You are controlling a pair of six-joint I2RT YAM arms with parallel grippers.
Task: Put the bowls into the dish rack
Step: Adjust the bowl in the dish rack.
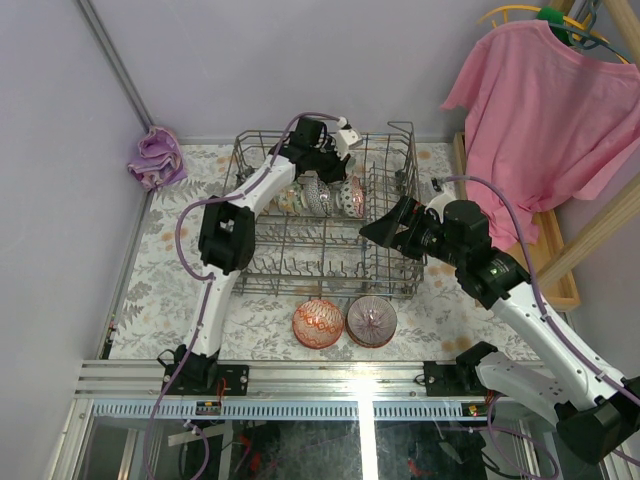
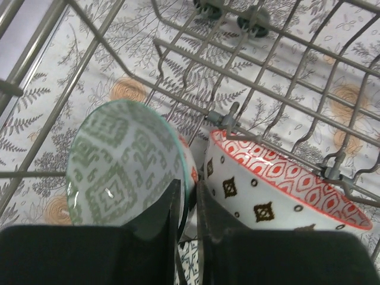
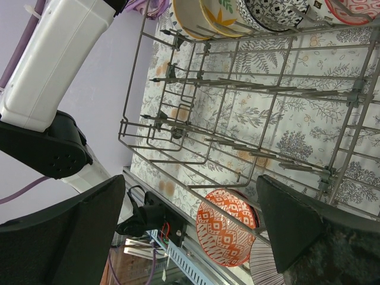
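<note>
The left hand [image 2: 189,219] is clenched on the green bowl [image 2: 122,166] by its rim, toward twelve o'clock in the dish rack [image 1: 330,270]. The right hand [image 3: 190,222] is released. That thin pinch could slip, clacking the red bowl [image 2: 279,190] alongside.

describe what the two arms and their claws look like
The left arm and right arm are both built from white links joined by chunky black joint housings. Each has a purple cable running loosely alongside. The right arm shows a small green light on a black joint. The left claw and right claw have plain matte black, flat-sided fingers with no visible markings.
</note>
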